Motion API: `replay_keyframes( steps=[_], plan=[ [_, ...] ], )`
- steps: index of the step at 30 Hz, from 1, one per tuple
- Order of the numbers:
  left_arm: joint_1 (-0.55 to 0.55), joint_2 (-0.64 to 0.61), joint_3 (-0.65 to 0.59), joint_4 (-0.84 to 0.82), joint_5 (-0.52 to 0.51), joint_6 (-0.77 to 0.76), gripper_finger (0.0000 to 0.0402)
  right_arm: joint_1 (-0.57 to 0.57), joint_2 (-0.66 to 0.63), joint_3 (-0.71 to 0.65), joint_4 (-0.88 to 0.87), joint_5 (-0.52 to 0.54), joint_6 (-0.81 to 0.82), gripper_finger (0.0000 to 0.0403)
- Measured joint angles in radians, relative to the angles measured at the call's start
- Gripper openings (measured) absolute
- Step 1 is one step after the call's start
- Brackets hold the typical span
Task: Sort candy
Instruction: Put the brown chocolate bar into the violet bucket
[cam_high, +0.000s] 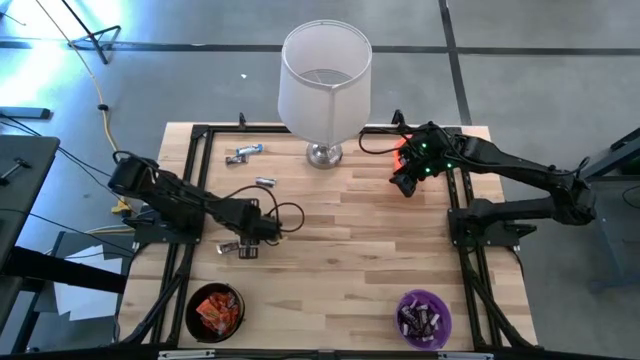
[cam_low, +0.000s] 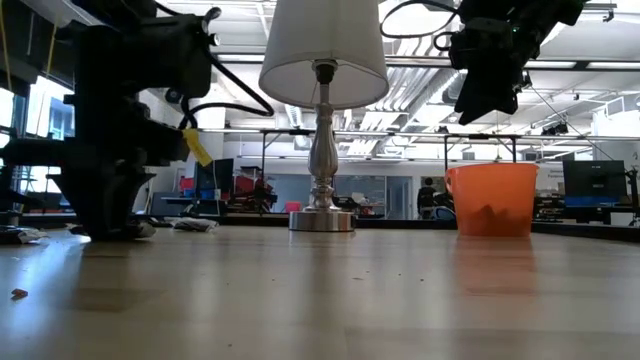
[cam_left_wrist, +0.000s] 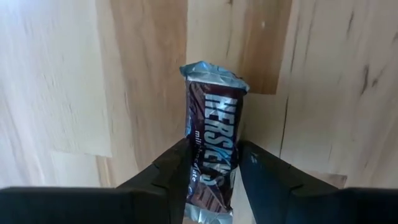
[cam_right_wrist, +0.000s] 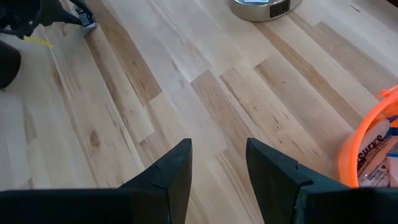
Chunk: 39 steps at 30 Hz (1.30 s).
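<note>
A dark brown candy bar (cam_left_wrist: 212, 118) lies flat on the wooden table. My left gripper (cam_left_wrist: 214, 146), left of the table's middle (cam_high: 262, 228), points straight down over it and is open. Its two fingers stand on either side of the bar. My right gripper (cam_right_wrist: 219, 146) hangs open and empty above the orange bowl (cam_high: 400, 148) at the far right. More candy lies loose: silvery pieces (cam_high: 245, 152) at the far left, one (cam_high: 265, 182) nearer the middle, and a dark piece (cam_high: 240, 248) beside my left gripper. My left gripper's fingers (cam_left_wrist: 180, 168) come from above and lie across the brown bar, close against its two long sides (cam_left_wrist: 193, 134). I cannot tell whether they touch it. The bar lies flat on the table.
A lamp stands at the far middle, with its base (cam_high: 322, 155) on the table and its white shade (cam_high: 325, 75) above. A black bowl (cam_high: 190, 310) with orange-red candy sits near left. A purple bowl (cam_high: 400, 315) with dark candy sits near right. The orange bowl (cam_right_wrist: 348, 155) holds pale wrapped pieces.
</note>
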Motion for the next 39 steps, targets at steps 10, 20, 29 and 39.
replay_keyframes(
  steps=[10,20,29,39],
  plan=[
    [0.002,-0.091,0.005,0.037,-0.024,-0.230,0.0011,0.000,0.000,0.000,0.030,0.035,0.003,0.0146],
    [-0.036,-0.149,0.168,0.161,-0.149,-0.248,0.0003,0.141,0.000,0.000,0.007,0.051,0.075,0.0146],
    [-0.042,-0.144,0.318,0.451,-0.367,0.024,0.0001,0.427,0.003,0.000,0.317,0.266,0.088,0.0146],
    [-0.095,-0.131,0.348,0.809,-0.494,0.268,0.0001,0.665,0.099,0.001,0.749,0.446,-0.066,0.0146]
  ],
)
